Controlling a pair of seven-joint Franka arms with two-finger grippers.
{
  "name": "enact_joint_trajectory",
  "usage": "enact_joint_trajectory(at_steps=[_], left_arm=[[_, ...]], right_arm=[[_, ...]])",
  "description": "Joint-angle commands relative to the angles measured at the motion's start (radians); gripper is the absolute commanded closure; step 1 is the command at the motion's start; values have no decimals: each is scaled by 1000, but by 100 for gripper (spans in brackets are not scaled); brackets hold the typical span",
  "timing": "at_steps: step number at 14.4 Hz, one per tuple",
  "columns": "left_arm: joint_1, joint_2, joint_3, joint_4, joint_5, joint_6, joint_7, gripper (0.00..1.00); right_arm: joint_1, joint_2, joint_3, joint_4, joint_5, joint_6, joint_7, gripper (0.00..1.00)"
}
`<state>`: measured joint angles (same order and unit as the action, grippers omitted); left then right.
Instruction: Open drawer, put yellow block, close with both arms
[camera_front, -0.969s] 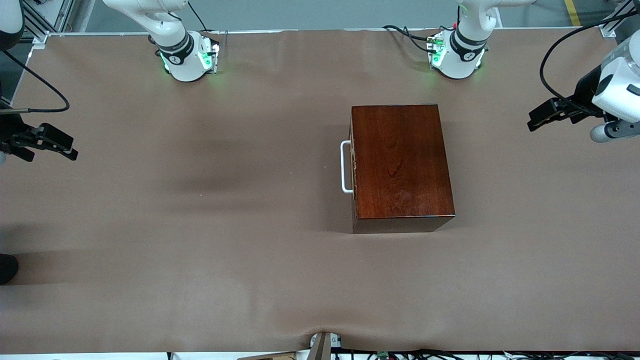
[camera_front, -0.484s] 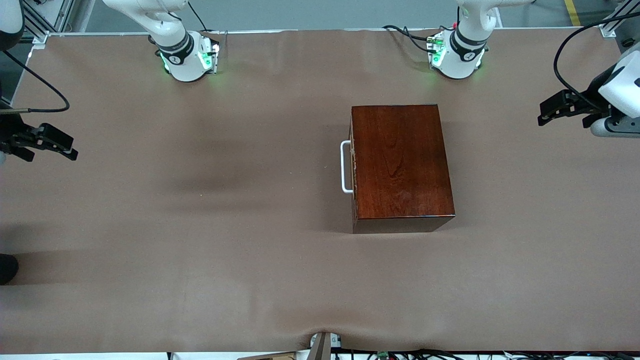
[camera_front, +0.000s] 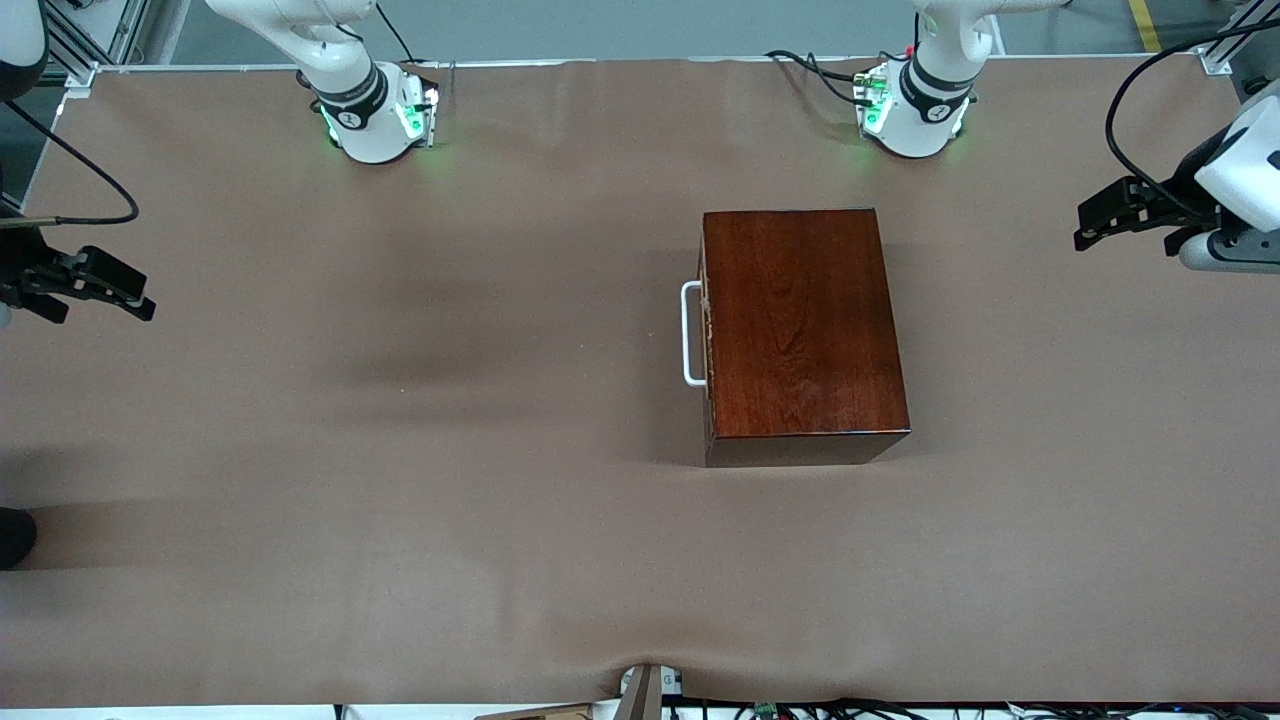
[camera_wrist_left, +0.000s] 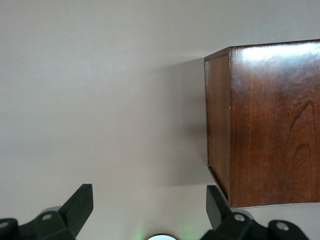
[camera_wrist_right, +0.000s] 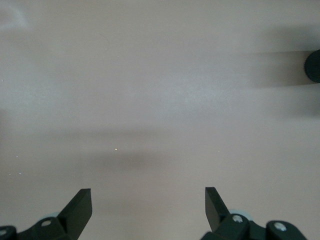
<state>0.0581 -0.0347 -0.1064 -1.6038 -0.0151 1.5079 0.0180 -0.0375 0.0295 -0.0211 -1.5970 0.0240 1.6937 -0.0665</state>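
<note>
Front view is showing the left gripper (camera_front: 1090, 225) pulling back toward its own end of the table compared with a second ago, now hardly moving; right gripper (camera_front: 140, 305) is waiting, unchanged. Both are gaping wide, holding nothing. Drawer (camera_front: 706, 335) is sitting shut, handle (camera_front: 688, 335) well apart from both. No block is showing, so the task is likely finishing.

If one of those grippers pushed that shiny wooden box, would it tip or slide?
Probably slide: the wooden box looks broad and low, so it is unlikely to tip. Its glossy surface may be slippery for fingertips. It looks rigid and likely heavy.
</note>
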Motion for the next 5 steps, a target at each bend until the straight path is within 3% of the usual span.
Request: enact_joint_trajectory(at_steps=[1, 5], left_arm=[[8, 7, -6, 7, 44, 2, 17, 0], [2, 9, -7, 7, 64, 11, 2, 0]], right_arm=[[2, -19, 3, -6, -12, -11, 7, 0], [1, -22, 3, -6, -10, -14, 7, 0]])
